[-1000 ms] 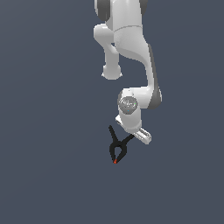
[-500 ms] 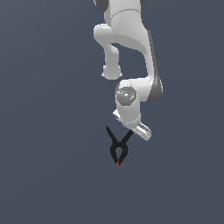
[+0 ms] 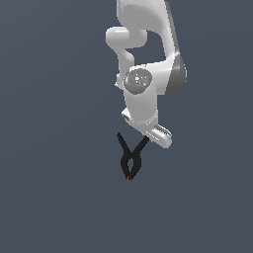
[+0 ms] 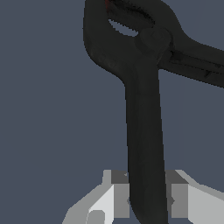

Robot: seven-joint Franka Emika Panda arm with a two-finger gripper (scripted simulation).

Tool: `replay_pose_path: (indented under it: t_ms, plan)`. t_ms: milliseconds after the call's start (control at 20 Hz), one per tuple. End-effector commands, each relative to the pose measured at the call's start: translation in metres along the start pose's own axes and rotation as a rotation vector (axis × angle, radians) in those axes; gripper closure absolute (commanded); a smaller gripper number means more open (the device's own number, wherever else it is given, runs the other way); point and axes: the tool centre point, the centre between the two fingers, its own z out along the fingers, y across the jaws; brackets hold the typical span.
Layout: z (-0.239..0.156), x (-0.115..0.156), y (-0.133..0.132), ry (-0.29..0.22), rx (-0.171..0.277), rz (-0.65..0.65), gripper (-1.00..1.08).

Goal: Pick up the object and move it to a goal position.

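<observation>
The object is a small black spring clamp [image 3: 131,159] with two thin handles in a V and a tiny red tip at its lower end. It hangs below the white arm in the exterior view. My gripper [image 3: 147,139] is shut on one handle of the clamp, and the other handle sticks up free toward the exterior view's left. In the wrist view the clamp [image 4: 144,109] fills the picture, its handle pinched between my grey fingers [image 4: 119,197], and my gripper [image 4: 146,199] holds the handle's end.
Plain dark grey-blue ground [image 3: 49,197] surrounds the arm. The white arm [image 3: 146,64] rises above the gripper to the picture's upper edge.
The arm has moved a little toward the exterior view's top edge with the clamp in its grip. The clamp hangs the same way from the fingers.
</observation>
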Motion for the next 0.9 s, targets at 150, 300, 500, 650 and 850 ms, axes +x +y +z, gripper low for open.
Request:
replay_pose_path:
  t_ms: [150,300,500,650,850]
  plan:
    - [-0.035,-0.001,0.0,0.002,0.001,-0.001,1.08]
    - [-0.044,-0.001,0.0,0.002,0.001,-0.001,1.08]
    - [-0.044,-0.001,0.001,0.0,0.0,0.0,1.08]
    - [-0.047,-0.001,0.001,0.0,0.0,0.0,1.08]
    - [-0.061,-0.001,0.003,0.0,0.0,0.0,1.08]
